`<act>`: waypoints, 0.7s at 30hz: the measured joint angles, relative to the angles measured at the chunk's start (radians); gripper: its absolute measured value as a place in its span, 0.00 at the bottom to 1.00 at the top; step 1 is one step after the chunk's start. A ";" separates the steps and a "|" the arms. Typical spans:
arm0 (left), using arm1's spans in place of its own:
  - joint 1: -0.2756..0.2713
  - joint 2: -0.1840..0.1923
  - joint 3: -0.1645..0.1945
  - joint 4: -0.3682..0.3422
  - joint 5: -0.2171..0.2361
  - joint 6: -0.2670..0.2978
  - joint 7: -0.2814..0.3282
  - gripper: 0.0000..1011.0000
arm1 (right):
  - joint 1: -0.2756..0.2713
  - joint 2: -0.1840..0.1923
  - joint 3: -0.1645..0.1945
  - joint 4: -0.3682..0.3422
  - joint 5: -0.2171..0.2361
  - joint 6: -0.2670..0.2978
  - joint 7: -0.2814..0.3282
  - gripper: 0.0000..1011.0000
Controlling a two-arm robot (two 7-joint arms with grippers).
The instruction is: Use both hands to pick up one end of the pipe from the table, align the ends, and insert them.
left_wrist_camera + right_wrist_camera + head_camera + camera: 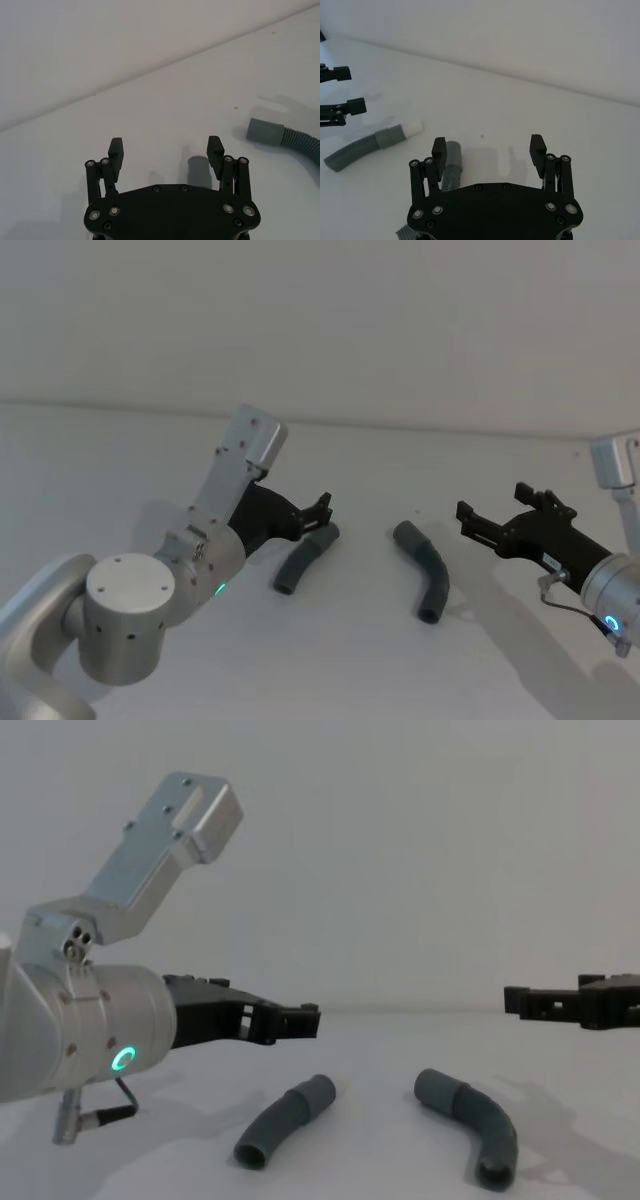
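— Pipe pieces both lie flat on the table. Take the left piece as your mark. The right piece lies near it on its right, and the two don't touch.

— And my grippers?

— Your left gripper hangs spread above the left piece's far cuff, with the cuff closer to one finger than the other. Your right gripper is also spread and holds nothing. It sits raised, well to the right of the left piece, past the right piece.

— What could go wrong?

— If you come down off-centre, I'd expect one finger to hit the cuff first, and the curved piece would swing or roll on the smooth table. If you pinch the ribbed middle instead, it may flex and let the end droop. The mouths would then meet crooked and jam rather than slide home.
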 joint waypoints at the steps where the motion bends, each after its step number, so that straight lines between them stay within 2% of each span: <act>1: -0.002 -0.004 -0.001 -0.002 -0.004 0.015 -0.001 0.99 | 0.004 0.002 -0.002 0.000 0.005 0.016 0.003 0.99; 10: -0.012 -0.024 0.000 -0.006 -0.021 0.108 -0.014 0.99 | 0.012 0.010 -0.023 -0.009 0.023 0.082 0.014 0.99; 21: -0.019 -0.022 0.013 -0.014 -0.026 0.198 -0.039 0.99 | 0.011 0.010 -0.048 -0.012 0.036 0.116 0.015 0.99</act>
